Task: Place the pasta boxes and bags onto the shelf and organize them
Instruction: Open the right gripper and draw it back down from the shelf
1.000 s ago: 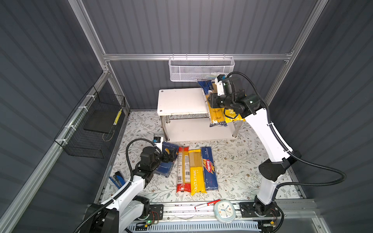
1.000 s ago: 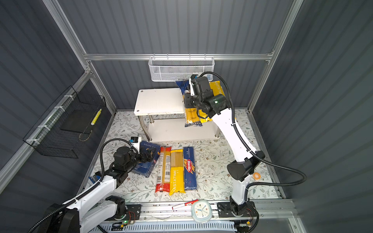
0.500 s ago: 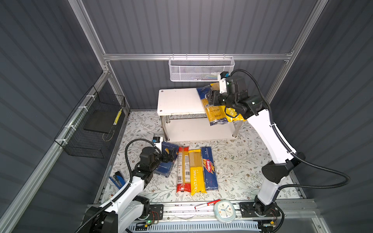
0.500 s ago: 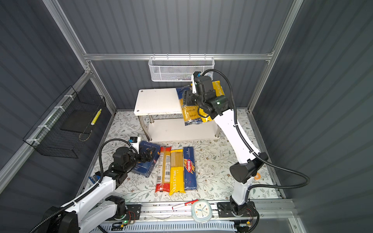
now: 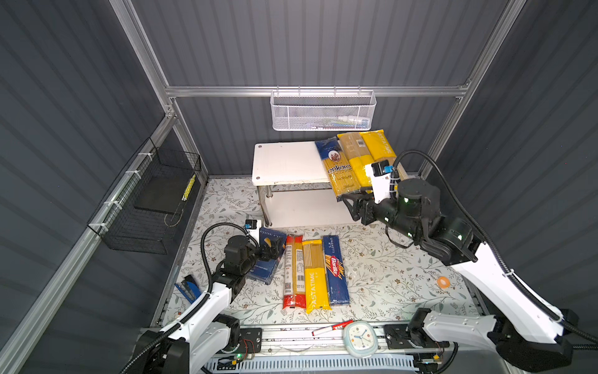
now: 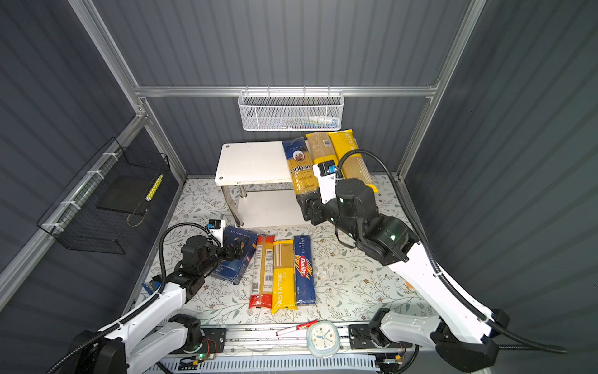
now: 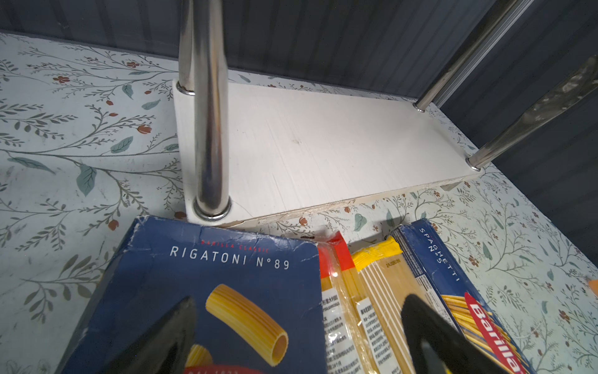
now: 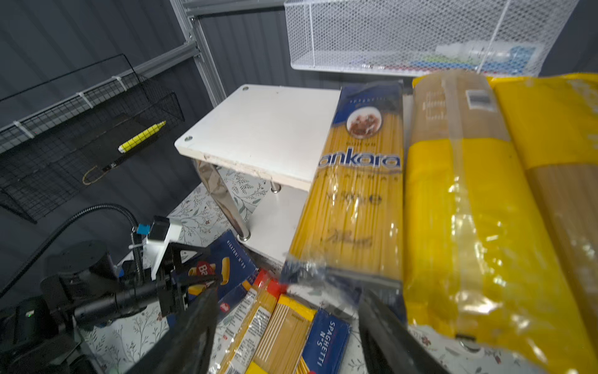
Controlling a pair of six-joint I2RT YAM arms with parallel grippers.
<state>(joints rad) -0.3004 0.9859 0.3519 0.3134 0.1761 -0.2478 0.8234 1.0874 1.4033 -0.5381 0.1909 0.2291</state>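
The shelf [image 5: 286, 162] carries three bags on the right of its top board: the blue-yellow ankara bag [image 5: 338, 168] and two yellow PASTATIME bags [image 5: 356, 155] [image 5: 380, 145], all overhanging the front edge. My right gripper [image 5: 351, 205] hangs open just in front of the ankara bag [image 8: 359, 181], with nothing between its fingers [image 8: 194, 323]. On the floor lie the rigatoni box [image 5: 268, 259], a red-ended bag [image 5: 293, 272], a PASTATIME bag [image 5: 315, 275] and the Barilla spaghetti box [image 5: 336, 268]. My left gripper [image 7: 299, 336] is open, low over the rigatoni box [image 7: 226, 281].
A white mesh basket [image 5: 323, 111] hangs on the back wall above the shelf. A black wire basket [image 5: 152, 200] with a yellow marker hangs on the left wall. A clock [image 5: 359, 335] and a red pen [image 5: 333, 325] lie at the front rail. The shelf's lower board [image 7: 323, 152] is bare.
My right gripper has let go of the ankara bag on the top board, opened, and drawn back in front of the shelf. The left arm has hardly moved.
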